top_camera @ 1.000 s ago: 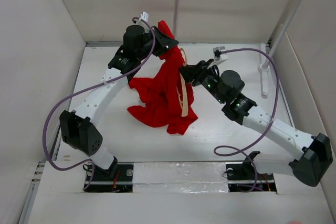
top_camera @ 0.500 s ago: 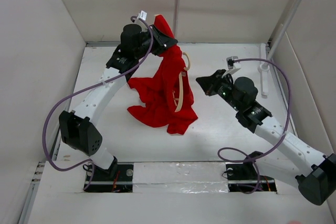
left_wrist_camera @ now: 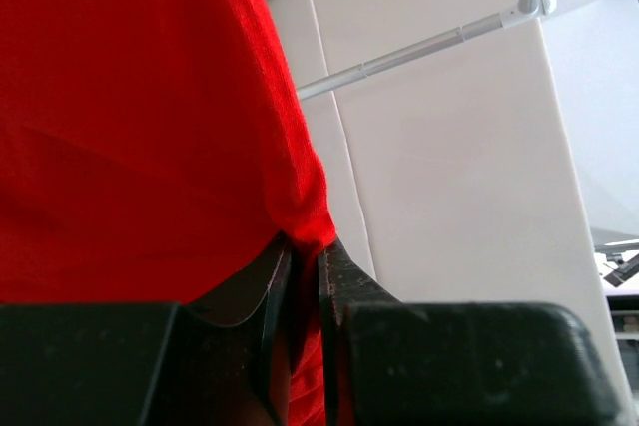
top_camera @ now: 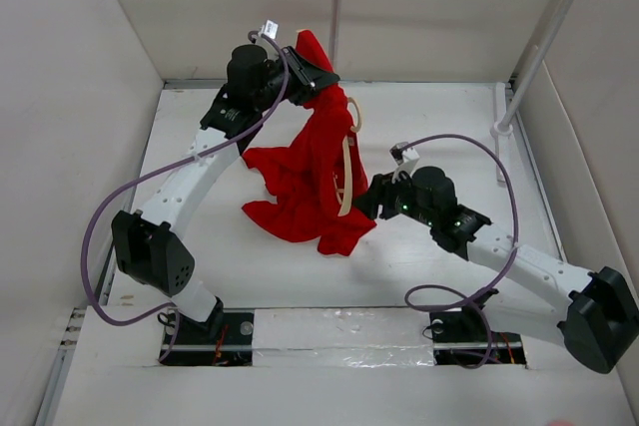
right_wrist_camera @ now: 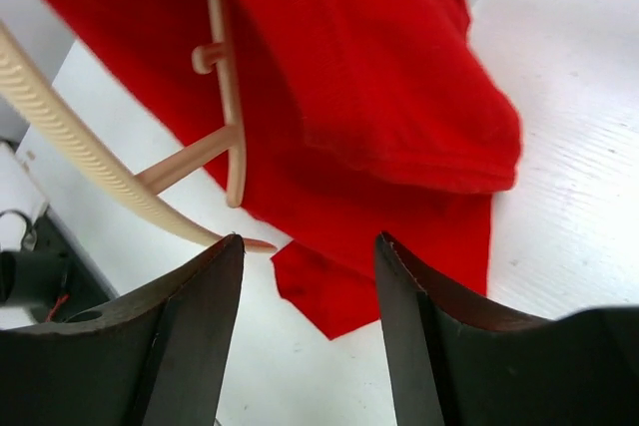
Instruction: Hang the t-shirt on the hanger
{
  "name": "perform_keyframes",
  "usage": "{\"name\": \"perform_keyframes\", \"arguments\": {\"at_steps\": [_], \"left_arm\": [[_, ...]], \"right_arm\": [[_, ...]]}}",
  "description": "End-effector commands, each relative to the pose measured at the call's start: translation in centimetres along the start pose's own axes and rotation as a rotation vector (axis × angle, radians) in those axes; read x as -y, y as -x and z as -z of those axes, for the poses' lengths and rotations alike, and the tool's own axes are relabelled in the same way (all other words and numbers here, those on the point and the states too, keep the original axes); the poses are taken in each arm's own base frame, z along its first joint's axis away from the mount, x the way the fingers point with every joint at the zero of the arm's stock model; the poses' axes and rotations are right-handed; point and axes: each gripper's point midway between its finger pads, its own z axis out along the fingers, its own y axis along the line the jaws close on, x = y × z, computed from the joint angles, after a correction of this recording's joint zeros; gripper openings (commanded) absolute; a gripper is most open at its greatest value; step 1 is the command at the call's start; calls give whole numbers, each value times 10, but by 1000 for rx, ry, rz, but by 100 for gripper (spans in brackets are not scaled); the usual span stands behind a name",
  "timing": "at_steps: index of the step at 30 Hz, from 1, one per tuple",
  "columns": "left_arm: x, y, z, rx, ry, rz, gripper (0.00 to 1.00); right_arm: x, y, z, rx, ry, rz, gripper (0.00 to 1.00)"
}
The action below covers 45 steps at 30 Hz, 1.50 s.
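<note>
We have the bright red cloth t-shirt [top_camera: 300, 177] hoisted by its top, with the left gripper [top_camera: 308, 72] pinching a fold tight and the lower hem bunched on the white desk [top_camera: 449, 127]. The thin pale wooden hanger [top_camera: 344, 182] dangles steeply against the cloth, seemingly caught in it but not seated across the shoulders, so we judge the job about half done. The right gripper [top_camera: 365, 203] sits spread and empty beside the hanger's lower end. No container shows anywhere.
</note>
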Motion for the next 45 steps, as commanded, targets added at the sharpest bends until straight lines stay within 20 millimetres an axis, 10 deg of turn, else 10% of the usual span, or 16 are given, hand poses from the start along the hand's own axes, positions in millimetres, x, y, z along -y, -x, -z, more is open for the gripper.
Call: {"name": "perform_keyframes", "arguments": {"at_steps": [1, 13, 18, 32, 40, 45], "left_arm": [[63, 20, 22, 42, -172, -18, 0], [76, 24, 32, 31, -225, 24, 0], [84, 31, 36, 53, -270, 58, 0], [151, 118, 60, 353, -554, 90, 0], [142, 143, 42, 458, -602, 123, 0], [127, 138, 32, 435, -536, 40, 0]], "right_arm": [[3, 24, -6, 104, -32, 50, 60], [23, 46, -40, 153, -131, 97, 51], [18, 39, -42, 109, -119, 79, 0], [-4, -64, 7, -165, -62, -13, 0], [-26, -88, 14, -316, -37, 40, 0], [-57, -56, 35, -297, 13, 19, 0]]}}
